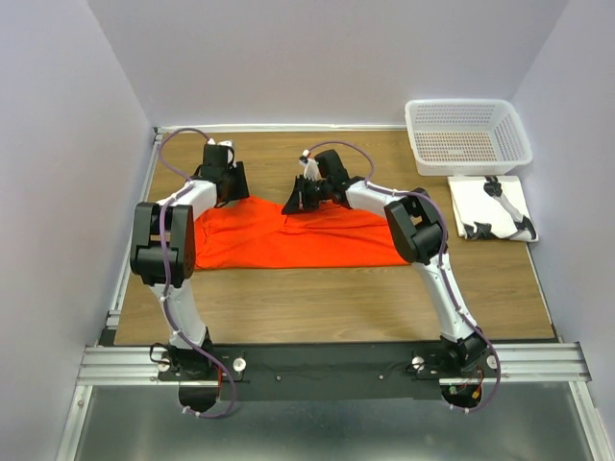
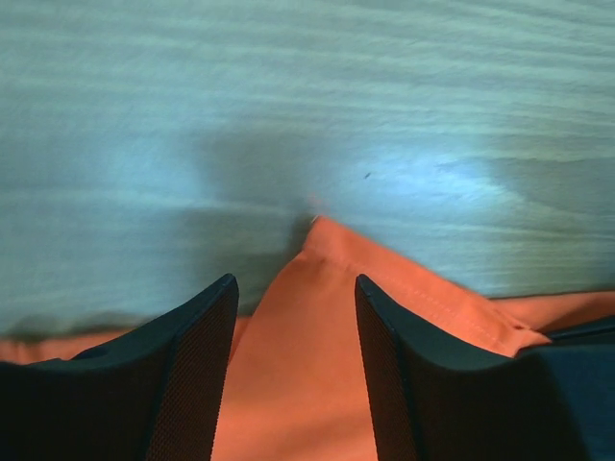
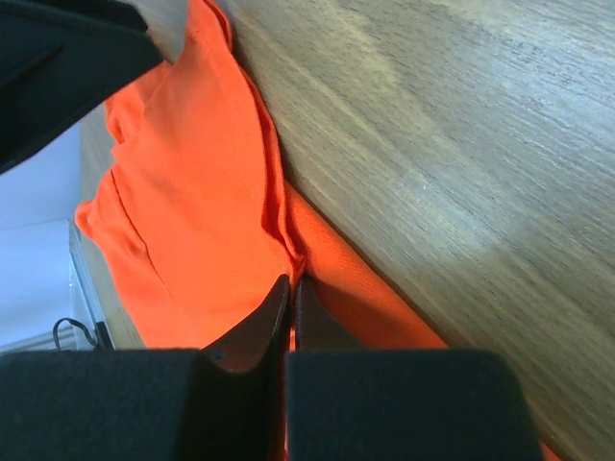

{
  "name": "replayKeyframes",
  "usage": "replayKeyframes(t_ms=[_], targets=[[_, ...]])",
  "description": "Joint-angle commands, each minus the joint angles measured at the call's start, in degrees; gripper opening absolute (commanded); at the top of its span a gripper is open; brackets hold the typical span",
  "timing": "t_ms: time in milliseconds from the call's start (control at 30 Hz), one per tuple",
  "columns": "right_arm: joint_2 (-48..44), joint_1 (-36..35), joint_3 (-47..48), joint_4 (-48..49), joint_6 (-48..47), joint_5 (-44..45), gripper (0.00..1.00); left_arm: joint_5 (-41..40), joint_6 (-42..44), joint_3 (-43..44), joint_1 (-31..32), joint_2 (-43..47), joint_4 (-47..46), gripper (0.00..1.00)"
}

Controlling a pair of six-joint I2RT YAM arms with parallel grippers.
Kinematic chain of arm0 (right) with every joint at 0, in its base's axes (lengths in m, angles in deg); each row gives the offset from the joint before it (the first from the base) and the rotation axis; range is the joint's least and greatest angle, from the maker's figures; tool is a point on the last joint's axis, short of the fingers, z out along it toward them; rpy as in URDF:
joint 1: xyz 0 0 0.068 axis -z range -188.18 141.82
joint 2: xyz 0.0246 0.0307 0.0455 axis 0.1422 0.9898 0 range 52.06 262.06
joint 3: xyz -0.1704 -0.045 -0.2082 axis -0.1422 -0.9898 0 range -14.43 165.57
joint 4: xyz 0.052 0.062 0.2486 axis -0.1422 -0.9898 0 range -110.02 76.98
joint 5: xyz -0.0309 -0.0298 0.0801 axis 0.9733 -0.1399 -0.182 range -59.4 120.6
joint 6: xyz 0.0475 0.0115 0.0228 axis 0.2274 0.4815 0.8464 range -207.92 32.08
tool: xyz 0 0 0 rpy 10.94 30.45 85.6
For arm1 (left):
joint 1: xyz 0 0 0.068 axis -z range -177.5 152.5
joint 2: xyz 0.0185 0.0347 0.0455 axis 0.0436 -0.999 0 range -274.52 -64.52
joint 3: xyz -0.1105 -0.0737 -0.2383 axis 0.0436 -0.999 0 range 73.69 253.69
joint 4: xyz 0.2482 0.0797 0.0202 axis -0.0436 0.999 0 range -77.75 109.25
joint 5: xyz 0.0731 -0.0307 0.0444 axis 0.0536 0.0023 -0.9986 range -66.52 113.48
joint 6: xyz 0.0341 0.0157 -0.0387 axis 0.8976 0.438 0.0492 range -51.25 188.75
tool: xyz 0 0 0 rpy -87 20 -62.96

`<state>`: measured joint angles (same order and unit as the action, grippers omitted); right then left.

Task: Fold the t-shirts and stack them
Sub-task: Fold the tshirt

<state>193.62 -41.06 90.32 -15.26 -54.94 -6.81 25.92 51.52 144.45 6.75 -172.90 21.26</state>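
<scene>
One t-shirt [image 1: 288,240]: bright orange-red, spread in a wide band across the middle of the top view on the wooden table [image 1: 336,298]. You'll see it rumpled along its upper edge and straighter along the lower one.
Left gripper [image 1: 228,182]: down at the upper left corner of the cloth in the top view.
Left fingers [image 2: 192,384]: standing apart at the bottom of the wrist frame. A pointed corner of the shirt with a stitched hem lies loose in the gap and pokes up toward mid-frame, with bare tabletop beyond it.
Right gripper [image 1: 300,199]: at the shirt's upper edge, near the centre of the top view and apart from the left one.
Right fingers [image 3: 250,327]: pressed together at lower centre of the wrist frame. A ridge of fabric runs straight into the tips and an orange sliver shows between them. It looks to you like a pinch on a fold, though the contact itself is hard to make out.
Cloth in right wrist view: spreads from the ridge toward the upper left, and wood grain fills the right side.
Basket [image 1: 468,163]: white mesh, upper right of the top view, off the shirt.
Another t-shirt: white and folded, just below the basket at the right edge. The black patches on it are its print.
</scene>
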Motion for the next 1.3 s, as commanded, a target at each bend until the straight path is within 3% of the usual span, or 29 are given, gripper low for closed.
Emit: replayKeyframes(t_ms=[0,233,400,633,767,967,1267], targets=[[3.11,0.36,1.16,-0.04,-1.24,-0.30,0.07,4.33,4.23,3.50,-0.03,-2.01,-2.34,0.58],[3.64,0.28,1.86,-0.04,-0.89,-0.47,0.07,4.94,4.84,5.79,-0.03,-6.93,-2.07,0.54],[3.64,0.28,1.95,-0.04,-0.89,-0.47,0.07,5.39,5.28,6.84,-0.03,-8.52,-1.63,0.45],[3.81,0.28,1.69,-0.05,-0.89,-0.65,0.07,6.09,5.72,7.63,-0.03,-10.18,-1.63,0.39],[3.55,0.28,1.51,-0.04,-0.89,-0.39,0.07,6.96,5.72,7.46,-0.03,-9.92,-1.02,0.30],[3.11,0.28,2.21,-0.04,-1.24,0.05,0.07,6.79,6.33,7.63,-0.12,-8.35,-0.67,0.00],[0.74,0.28,2.22,-0.22,-2.65,1.11,0.07,5.12,6.95,8.69,-0.30,-2.72,-0.40,0.00]])
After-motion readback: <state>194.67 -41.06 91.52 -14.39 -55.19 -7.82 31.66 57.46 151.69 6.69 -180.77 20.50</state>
